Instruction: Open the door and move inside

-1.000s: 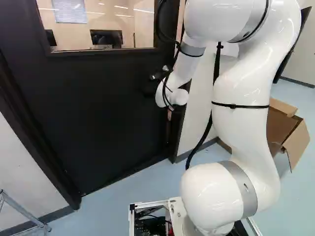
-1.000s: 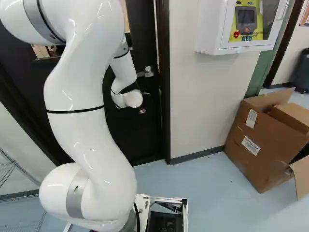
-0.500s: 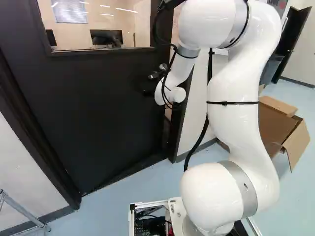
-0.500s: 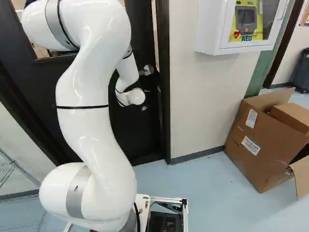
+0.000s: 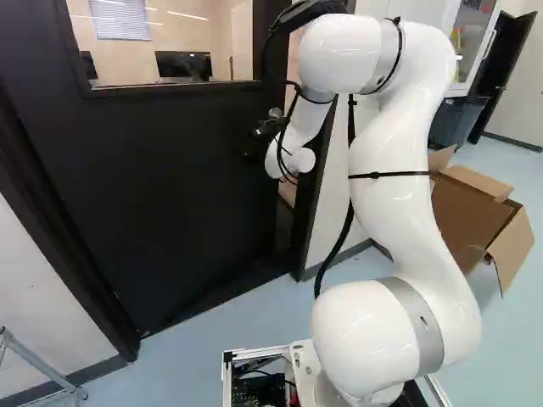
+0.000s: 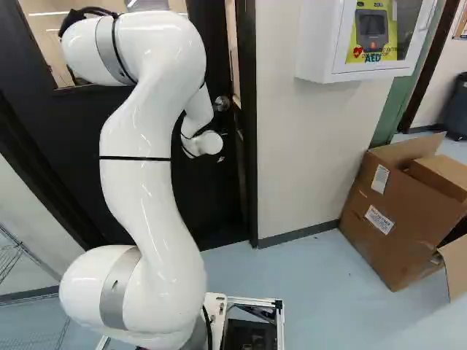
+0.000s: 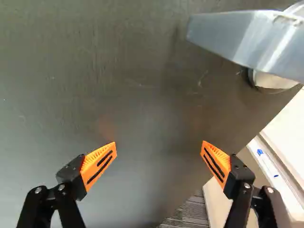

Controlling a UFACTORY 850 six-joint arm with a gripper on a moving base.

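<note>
Though the claw is hard to make out, black on black in left base view, wrist view has its fingers spread wide, facing the door. Door's ajar: gap along the frame, carpet visible past its edge. Lever handle sits ahead and off to one side of the fingers, root end cut off there; in right base view the arm hides most of the lever and much of the door. Window cropped too.
</note>
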